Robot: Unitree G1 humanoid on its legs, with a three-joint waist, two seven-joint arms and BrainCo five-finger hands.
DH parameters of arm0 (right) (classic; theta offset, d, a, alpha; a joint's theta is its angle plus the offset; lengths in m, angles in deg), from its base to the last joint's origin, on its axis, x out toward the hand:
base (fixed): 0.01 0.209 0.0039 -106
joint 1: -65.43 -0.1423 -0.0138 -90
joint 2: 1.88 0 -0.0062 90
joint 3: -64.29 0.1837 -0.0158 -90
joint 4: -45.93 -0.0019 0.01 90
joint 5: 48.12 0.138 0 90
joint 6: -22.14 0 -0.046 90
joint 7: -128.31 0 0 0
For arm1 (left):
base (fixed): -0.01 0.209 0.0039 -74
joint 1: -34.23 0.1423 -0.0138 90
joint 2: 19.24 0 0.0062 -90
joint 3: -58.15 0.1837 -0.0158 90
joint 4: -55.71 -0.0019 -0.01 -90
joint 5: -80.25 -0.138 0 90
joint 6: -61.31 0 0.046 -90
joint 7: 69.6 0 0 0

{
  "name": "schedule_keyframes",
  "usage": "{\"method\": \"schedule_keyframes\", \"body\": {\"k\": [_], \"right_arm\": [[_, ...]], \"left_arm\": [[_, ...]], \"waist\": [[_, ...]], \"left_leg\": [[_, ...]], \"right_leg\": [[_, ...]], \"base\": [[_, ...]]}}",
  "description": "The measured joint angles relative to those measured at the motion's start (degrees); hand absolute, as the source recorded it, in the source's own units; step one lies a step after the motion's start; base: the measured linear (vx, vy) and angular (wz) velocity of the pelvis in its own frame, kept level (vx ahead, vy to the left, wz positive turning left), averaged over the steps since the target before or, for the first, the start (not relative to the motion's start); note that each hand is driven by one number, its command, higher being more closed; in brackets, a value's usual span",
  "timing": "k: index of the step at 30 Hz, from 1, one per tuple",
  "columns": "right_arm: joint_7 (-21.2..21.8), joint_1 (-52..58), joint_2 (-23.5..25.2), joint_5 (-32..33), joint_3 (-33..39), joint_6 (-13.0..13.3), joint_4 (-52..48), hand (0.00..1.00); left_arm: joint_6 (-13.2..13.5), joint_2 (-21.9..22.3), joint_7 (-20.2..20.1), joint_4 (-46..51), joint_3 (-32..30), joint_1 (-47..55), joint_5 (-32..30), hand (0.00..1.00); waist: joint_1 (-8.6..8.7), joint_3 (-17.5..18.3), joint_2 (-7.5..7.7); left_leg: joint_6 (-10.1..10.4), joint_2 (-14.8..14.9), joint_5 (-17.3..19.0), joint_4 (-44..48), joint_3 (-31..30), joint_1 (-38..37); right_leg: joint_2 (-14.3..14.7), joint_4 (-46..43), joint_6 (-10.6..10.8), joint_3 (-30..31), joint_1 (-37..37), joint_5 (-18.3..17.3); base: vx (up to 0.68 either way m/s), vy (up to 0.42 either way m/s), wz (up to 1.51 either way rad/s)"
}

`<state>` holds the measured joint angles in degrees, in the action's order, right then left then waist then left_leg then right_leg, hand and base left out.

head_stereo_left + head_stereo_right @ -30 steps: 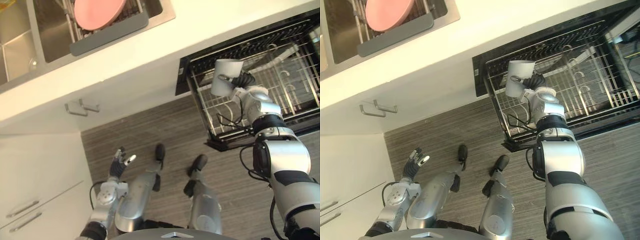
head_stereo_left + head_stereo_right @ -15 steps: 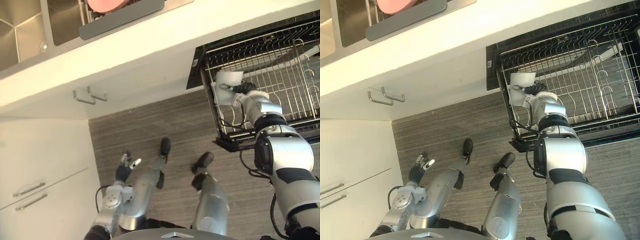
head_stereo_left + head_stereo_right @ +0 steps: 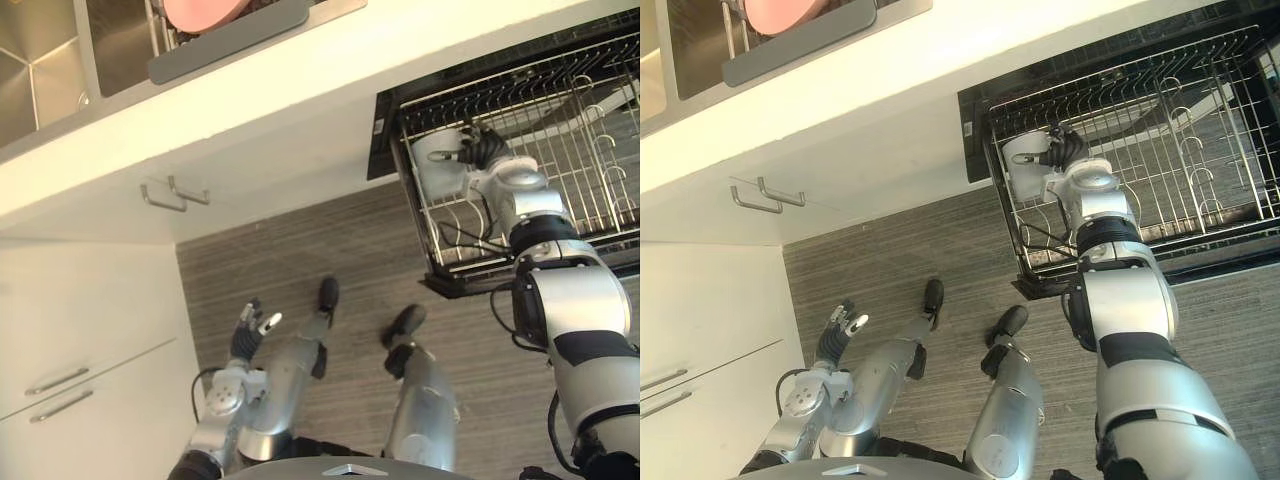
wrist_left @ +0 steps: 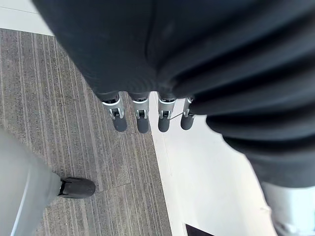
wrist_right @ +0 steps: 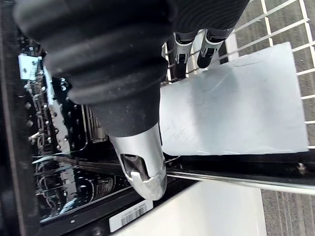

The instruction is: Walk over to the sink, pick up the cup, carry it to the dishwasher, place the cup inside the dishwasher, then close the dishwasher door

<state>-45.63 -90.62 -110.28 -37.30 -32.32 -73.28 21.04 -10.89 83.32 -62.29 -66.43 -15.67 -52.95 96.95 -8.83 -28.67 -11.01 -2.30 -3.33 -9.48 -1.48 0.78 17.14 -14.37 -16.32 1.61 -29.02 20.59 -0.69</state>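
Observation:
The pale grey cup (image 3: 436,166) sits low in the far left corner of the dishwasher's pulled-out wire rack (image 3: 565,120), lying on its side. My right hand (image 3: 482,150) is at the cup's rim, one dark fingertip over the edge. In the right wrist view the cup (image 5: 236,103) lies between the thumb (image 5: 142,169) and the fingers (image 5: 206,49), against the rack wires. My left hand (image 3: 250,325) hangs low beside my body over the wood floor, and its fingers (image 4: 141,115) are straight and hold nothing.
The cream countertop (image 3: 300,90) runs across the top, with the steel sink (image 3: 50,60) and a pink plate (image 3: 200,12) in a drying rack. White cabinets with bar handles (image 3: 165,195) stand at the left. Grey-brown plank floor lies below the rack.
My right hand has carried the cup from above the rack down into its far left corner. The camera has shifted; the left hand stays low.

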Motion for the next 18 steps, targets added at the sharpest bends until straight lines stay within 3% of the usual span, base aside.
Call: {"method": "schedule_keyframes", "body": {"k": [2, 5, 8, 9, 11, 13, 15, 18], "right_arm": [[0.55, 0.47, -0.11, 0.59, -0.01, 0.15, -2.62, 0.00], [1.46, 3.52, -0.34, 6.97, 0.44, 0.70, -10.78, 0.00], [2.16, 12.09, 0.28, 13.75, 4.41, 1.80, -21.58, 0.00], [2.74, 16.79, 0.81, 15.96, 6.17, 2.21, -26.44, 0.00], [3.34, 23.98, 3.40, 18.78, 10.23, 2.82, -33.36, 0.00], [3.41, 34.68, 8.94, 21.32, 15.48, 4.65, -43.71, 0.00], [3.42, 41.75, 13.08, 21.57, 17.52, 6.29, -50.86, 0.00], [5.06, 54.43, 20.50, 21.65, 18.87, 11.59, -64.50, 0.00]], "left_arm": [[0.03, -0.09, 0.08, -0.03, -0.46, 0.39, -0.01, 0.00], [0.08, -0.42, 0.27, -0.15, -1.40, 0.76, -0.07, 0.00], [0.00, -0.43, 1.34, -1.48, -4.20, 0.93, -0.06, 0.00], [0.03, -0.48, 1.84, -2.56, -5.59, 1.10, -0.06, 0.00], [0.06, -0.56, 2.51, -4.26, -8.25, 1.76, -0.12, 0.00], [0.17, -0.68, 2.78, -7.55, -11.66, 2.59, -1.09, 0.00], [0.32, -1.02, 2.89, -9.54, -12.53, 3.11, -1.36, 0.00], [0.65, -1.08, 4.08, -12.86, -14.19, 4.55, -3.54, 0.00]], "waist": [[0.33, 0.00, 0.00], [1.37, -0.03, 0.06], [1.91, -0.11, 0.27], [2.90, -0.10, 0.59], [4.06, 0.42, 2.20], [5.61, 2.10, 5.43], [6.38, 3.24, 7.59], [7.59, 7.40, 11.09]], "left_leg": [[0.29, 0.42, 0.24, -0.01, 0.64, -1.08], [0.73, 1.25, 0.60, -0.02, 1.09, -2.57], [0.91, 2.23, 0.74, -1.09, 2.52, -4.83], [1.00, 2.47, 0.68, -1.82, 2.67, -5.89], [1.18, 2.96, 0.78, -2.57, 3.54, -6.95], [1.61, 3.54, 1.37, -2.90, 4.54, -7.66], [1.96, 4.03, 2.15, -2.90, 5.53, -8.96], [2.46, 4.71, 4.04, -2.90, 7.22, -11.50]], "right_leg": [[0.71, 1.06, -0.32, 0.22, -1.32, 0.26], [1.99, 3.00, -0.62, 0.69, -3.16, 0.99], [3.69, 5.44, -0.54, 1.87, -5.21, 2.16], [4.20, 6.16, -0.45, 1.98, -6.15, 2.34], [5.07, 7.25, -0.27, 2.70, -6.89, 2.65], [6.04, 8.46, -0.43, 3.54, -7.42, 2.92], [6.72, 9.54, -0.43, 4.17, -8.77, 2.93], [7.94, 11.37, -0.39, 6.02, -11.02, 2.89]], "base": [[-0.02, -0.059, -0.14], [-0.02, -0.081, -0.17], [0.00, -0.079, -0.27], [0.02, -0.072, -0.18], [0.05, -0.068, -0.27], [0.10, -0.086, -0.28], [0.10, -0.057, -0.23], [0.13, -0.039, -0.33]]}}
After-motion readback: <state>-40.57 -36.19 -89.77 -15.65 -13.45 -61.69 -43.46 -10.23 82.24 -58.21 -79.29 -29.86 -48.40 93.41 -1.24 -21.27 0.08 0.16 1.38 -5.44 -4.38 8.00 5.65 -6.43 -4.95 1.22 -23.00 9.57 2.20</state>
